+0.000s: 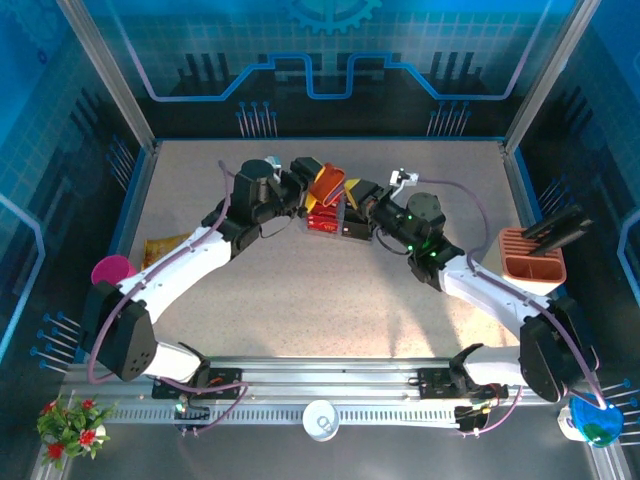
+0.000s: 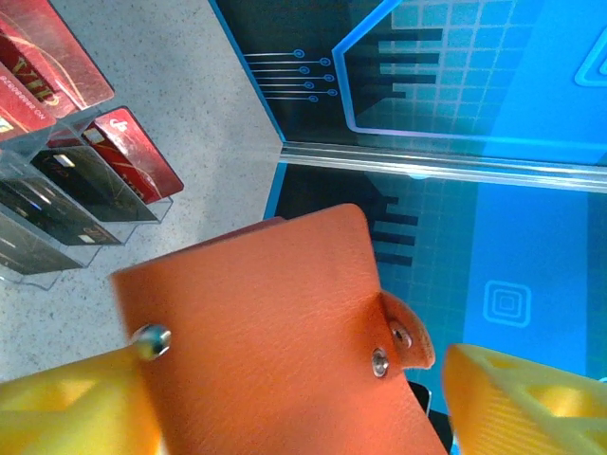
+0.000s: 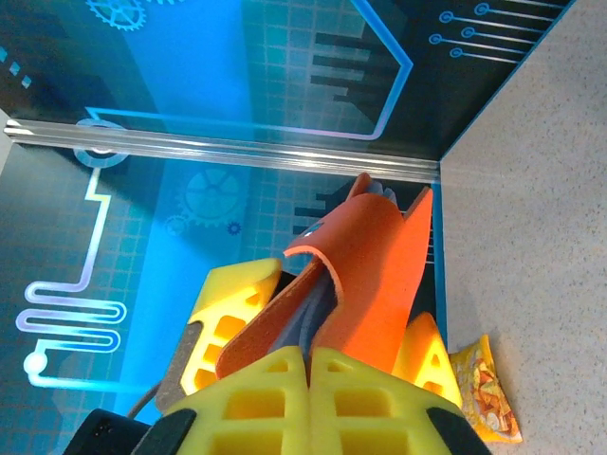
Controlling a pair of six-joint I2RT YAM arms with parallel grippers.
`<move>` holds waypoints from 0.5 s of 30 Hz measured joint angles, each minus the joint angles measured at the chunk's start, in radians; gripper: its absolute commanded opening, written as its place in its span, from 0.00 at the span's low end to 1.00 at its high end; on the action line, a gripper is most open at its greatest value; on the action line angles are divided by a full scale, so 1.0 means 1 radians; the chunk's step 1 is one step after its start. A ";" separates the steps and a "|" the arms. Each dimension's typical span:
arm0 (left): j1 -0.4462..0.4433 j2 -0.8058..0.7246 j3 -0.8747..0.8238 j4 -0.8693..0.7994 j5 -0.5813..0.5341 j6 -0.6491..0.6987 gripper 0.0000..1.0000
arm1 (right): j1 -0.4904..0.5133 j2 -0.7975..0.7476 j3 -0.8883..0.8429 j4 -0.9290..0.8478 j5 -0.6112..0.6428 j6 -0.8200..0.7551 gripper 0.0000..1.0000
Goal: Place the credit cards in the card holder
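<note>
- One card holder [image 2: 266, 303], orange-red with a snap tab, is held in the air at the far middle of the table [image 1: 330, 300], high above the clear tray [image 2: 163, 205].
- Two arms meet at it. The left arm [image 1: 180, 260] and the right arm [image 1: 480, 285] each reach forward and bend inward from their bases, wrists facing one another.
- The right gripper [image 3: 311, 365] has its two yellow fingers pressed together on the wallet's lower edge, pinching orange cover and grey lining.
- The left gripper [image 2: 299, 379] straddles the wallet with its jaws apart. One finger sits against the edge by a metal stud, while the other stands off from the tab side with a gap.
- The credit cards stand in the one clear tray. At least two red cards [image 2: 133, 152] and at least two dark cards [image 2: 85, 185] can be counted; the rest are cut off by the frame.
- One peach slotted stand [image 1: 533, 262] sits well apart on the right side.
- One snack packet [image 3: 486, 387] lies flat on the table.
</note>
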State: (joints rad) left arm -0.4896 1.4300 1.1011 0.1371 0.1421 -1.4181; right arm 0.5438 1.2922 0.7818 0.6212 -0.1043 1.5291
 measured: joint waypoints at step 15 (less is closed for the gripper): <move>0.050 0.035 -0.003 0.090 0.101 0.135 0.06 | -0.119 -0.107 0.036 -0.347 -0.098 -0.262 0.56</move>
State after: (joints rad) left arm -0.4397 1.4647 1.0977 0.2272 0.2428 -1.2835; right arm 0.4248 1.1851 0.8181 0.2745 -0.2024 1.2675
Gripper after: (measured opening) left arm 0.126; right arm 0.522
